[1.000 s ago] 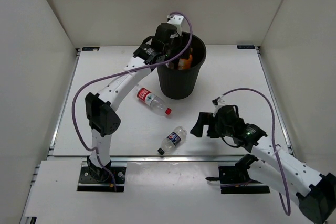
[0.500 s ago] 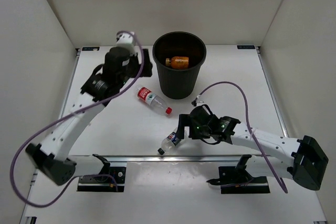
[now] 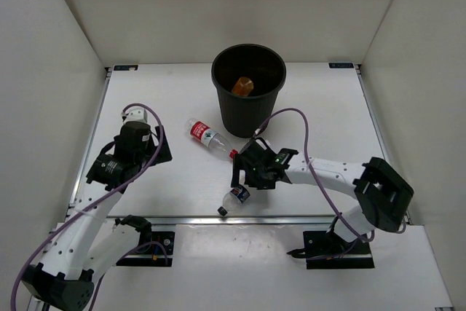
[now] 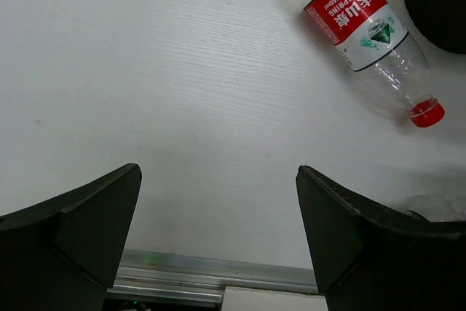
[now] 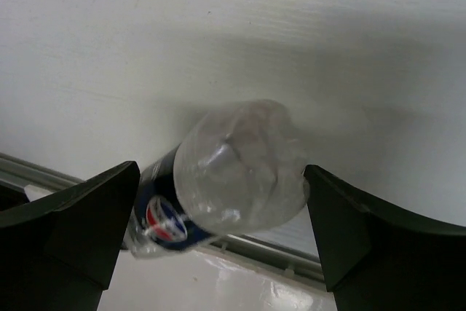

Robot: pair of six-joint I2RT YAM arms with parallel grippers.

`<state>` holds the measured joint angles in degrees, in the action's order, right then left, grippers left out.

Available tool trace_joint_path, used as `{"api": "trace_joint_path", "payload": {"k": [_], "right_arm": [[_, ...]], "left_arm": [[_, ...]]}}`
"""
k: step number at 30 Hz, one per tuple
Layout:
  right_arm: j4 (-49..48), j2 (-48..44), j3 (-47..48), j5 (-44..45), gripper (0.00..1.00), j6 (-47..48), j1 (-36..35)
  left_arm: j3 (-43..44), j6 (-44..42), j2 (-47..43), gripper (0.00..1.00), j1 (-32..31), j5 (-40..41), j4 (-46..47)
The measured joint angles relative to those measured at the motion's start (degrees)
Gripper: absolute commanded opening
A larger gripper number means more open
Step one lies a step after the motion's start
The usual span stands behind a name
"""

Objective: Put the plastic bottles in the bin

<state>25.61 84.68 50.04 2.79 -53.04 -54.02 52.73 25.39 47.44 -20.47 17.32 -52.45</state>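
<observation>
Bottles show in three spots in the top view. An orange bottle (image 3: 242, 86) lies tilted inside the bin (image 3: 248, 119) at upper centre. A red-label bottle (image 3: 207, 136) lies on the white surface (image 3: 320, 107) just below and left of the bin. A blue-label bottle (image 3: 234, 196) lies at lower centre near the metal rail (image 3: 306, 218), its dark cap toward the lower left. Only this view shows the inside of the round, tapered black bin and both arms together.

The right claw (image 5: 222, 169) is over the blue-label bottle. Its wrist view shows the bottle's moulded clear base between the two dark fingers. The jaws stand wide, one finger close at each side; whether they touch the plastic cannot be told. The dark blue label carries a round red, white and blue emblem, and no writing on it can be read.

The left claw (image 4: 217, 172) hovers over bare surface at middle left of the top view, jaws wide and holding nothing. Its wrist view has the red-label bottle at upper right, well apart from the fingers. The label shows white Chinese characters and "NONGFU SPRING", then a white band with a green triangular emblem. The body is ridged clear plastic with a red cap. The surface shows a fine grain.
</observation>
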Motion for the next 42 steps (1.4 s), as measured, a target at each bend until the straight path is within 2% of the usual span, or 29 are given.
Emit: {"api": "trace_joint_path", "payload": {"k": [1,3,8,10,12,17,20,22,27,30,34,36,39,40,42], "right_arm": [[0.0,1.44,0.59,-0.52,0.88,-0.09,0.24],[0.07,4.59,2.01,-2.05,0.62,0.02,0.63],[-0.57,6.82,3.45,-4.42,0.33,-0.44,1.64],[-0.48,6.38,3.45,-4.33,0.24,-0.28,2.1],[-0.48,5.03,3.43,-4.24,0.19,0.61,2.71],[0.68,-0.96,6.86,-4.17,0.17,6.23,5.49],[1.92,-2.82,15.67,-3.67,0.16,12.85,6.64],[1.49,-4.2,22.51,-3.48,0.19,17.51,7.21],[-2.45,-5.64,39.34,1.99,0.12,30.99,9.62],[-6.58,-4.15,46.27,4.83,0.17,36.89,15.89],[-9.77,3.87,55.71,11.39,0.22,43.43,23.56],[-10.73,7.65,56.57,14.86,0.42,46.18,24.3],[-10.8,12.07,54.4,16.98,0.94,50.03,24.17],[-10.21,12.96,53.35,17.35,1.0,50.42,24.17],[-8.98,13.84,51.76,17.4,0.99,51.54,24.17]], "left_arm": [[0.0,0.2,-0.24,0.99,0.0,-0.07,-0.17],[0.0,0.42,-0.31,0.99,0.02,-0.2,-0.79],[-0.26,0.42,-0.02,0.99,0.13,-0.24,-2.14],[-0.31,0.46,0.22,0.98,0.13,-0.39,-2.43],[-0.33,0.66,0.52,0.99,0.13,-0.85,-2.36],[-0.46,1.14,1.01,0.99,0.31,-2.89,-1.2],[-0.46,1.66,1.51,0.99,0.35,-3.28,-0.33],[-0.46,2.08,1.86,0.99,0.48,-3.41,0.42],[-0.98,3.28,2.1,0.99,1.25,-3.61,1.68],[-1.88,4.17,2.69,0.99,1.27,-3.67,2.14],[-2.58,6.14,4.31,0.98,1.29,-3.65,2.23],[-2.56,7.13,5.16,0.99,1.29,-3.61,2.25],[-2.64,9.07,5.77,0.99,1.2,-3.28,2.38],[-2.67,9.92,5.75,0.98,1.11,-3.13,2.43],[-2.75,11.5,5.84,0.98,0.9,-3.02,3.1]]}}
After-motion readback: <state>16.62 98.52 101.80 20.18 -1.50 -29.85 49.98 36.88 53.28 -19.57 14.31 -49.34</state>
